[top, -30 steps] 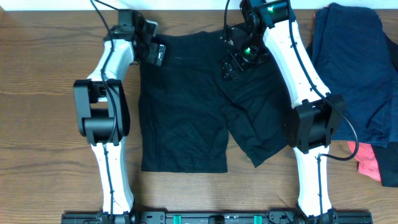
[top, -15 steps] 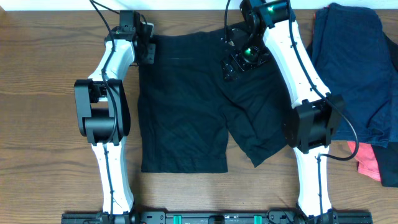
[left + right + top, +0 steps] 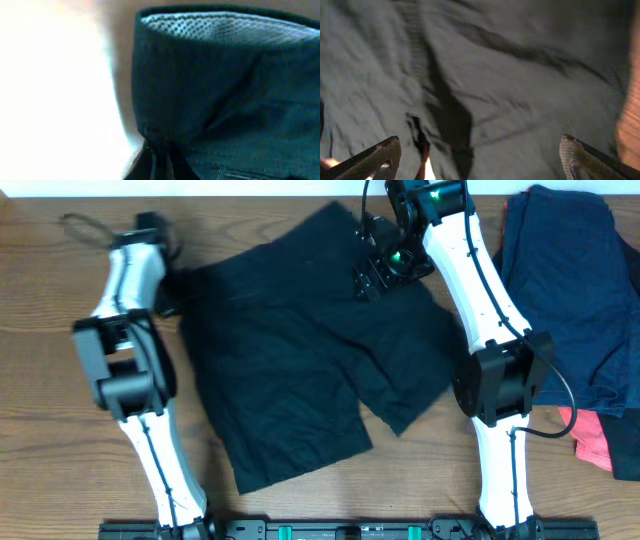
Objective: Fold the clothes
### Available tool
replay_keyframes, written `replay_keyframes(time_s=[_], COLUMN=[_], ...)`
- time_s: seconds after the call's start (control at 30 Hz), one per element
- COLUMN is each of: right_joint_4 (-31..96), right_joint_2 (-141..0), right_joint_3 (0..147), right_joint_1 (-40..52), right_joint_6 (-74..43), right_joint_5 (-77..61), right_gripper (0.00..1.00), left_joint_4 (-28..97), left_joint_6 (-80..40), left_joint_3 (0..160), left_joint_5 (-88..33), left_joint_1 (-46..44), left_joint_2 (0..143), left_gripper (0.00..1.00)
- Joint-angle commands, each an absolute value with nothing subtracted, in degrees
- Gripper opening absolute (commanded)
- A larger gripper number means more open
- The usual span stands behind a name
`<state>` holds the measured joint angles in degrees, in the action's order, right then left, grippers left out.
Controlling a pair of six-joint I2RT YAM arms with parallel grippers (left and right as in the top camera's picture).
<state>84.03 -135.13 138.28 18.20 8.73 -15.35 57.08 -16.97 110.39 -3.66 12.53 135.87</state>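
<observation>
Left gripper (image 3: 157, 165): clamped on the waistband corner of the black shorts (image 3: 290, 370).
Right gripper (image 3: 480, 159): held open above the shorts.

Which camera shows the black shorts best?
The overhead view: the black shorts lie there whole, both legs visible. The left wrist view shows only a bunched waistband edge close up; the right wrist view, only wrinkled fabric.

Left arm (image 3: 130, 275) and right arm (image 3: 475, 275) have white shells with black joints (image 3: 500, 385) and cables (image 3: 80, 222)
</observation>
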Motion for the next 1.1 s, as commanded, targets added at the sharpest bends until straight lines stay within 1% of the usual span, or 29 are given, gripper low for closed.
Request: replay_keyframes(time_s=[0.0, 0.03, 0.07, 0.1, 0.13, 0.33, 0.43, 0.53, 0.8, 0.97, 1.07], right_joint_4=[82.7, 82.2, 81.7, 81.3, 81.1, 81.7, 81.7, 81.2, 78.4, 76.6, 75.0], right_joint_2=[-134.1, -134.1, -134.2, -134.2, -134.2, -134.2, -134.2, -134.2, -134.2, -134.2, -134.2], right_joint_3=[139.4, 139.3, 139.2, 138.9, 138.9, 137.6, 135.1, 131.4, 120.8, 116.2, 113.3], right_joint_1=[17.8, 17.8, 17.9, 18.0, 18.1, 19.0, 19.9, 21.7, 26.9, 27.8, 27.8], right_joint_6=[2.9, 2.1, 1.4, 0.9, 0.6, -0.4, -1.8, -1.8, -3.8, -5.8, -7.6], right_joint_5=[-14.7, -14.7, -14.8, -14.8, -14.8, -14.8, -14.9, -15.0, -11.7, -6.8, -4.0], right_gripper=[0.99, 0.99, 0.99, 0.99, 0.99, 0.99, 0.99, 0.99, 0.99, 0.99, 0.99], left_joint_4=[61.3, 62.8, 64.1, 65.1, 66.2, 71.3, 74.5, 75.8, 74.2, 74.0, 74.0], left_joint_6=[-19.6, -19.5, -19.6, -19.6, -19.6, -17.2, -15.8, -15.0, -15.0, -15.1, -15.0], left_joint_3=[109.1, 109.1, 109.1, 109.1, 109.1, 109.6, 110.9, 111.3, 111.3, 111.3, 111.3], left_joint_5=[0.7, 0.7, 0.7, 0.6, 0.6, 0.5, 0.6, 0.5, 0.5, 0.5, 0.5], left_joint_1=[17.7, 19.0, 20.1, 21.0, 21.8, 23.6, 23.5, 23.4, 23.4, 23.3, 23.3], left_joint_2=[137.4, 137.4, 137.4, 137.4, 137.4, 136.7, 134.1, 128.8, 108.6, 99.0, 95.8], left_gripper=[0.07, 0.14, 0.38, 0.69, 0.98, 0.98, 0.98, 0.98, 0.98, 0.98, 0.98])
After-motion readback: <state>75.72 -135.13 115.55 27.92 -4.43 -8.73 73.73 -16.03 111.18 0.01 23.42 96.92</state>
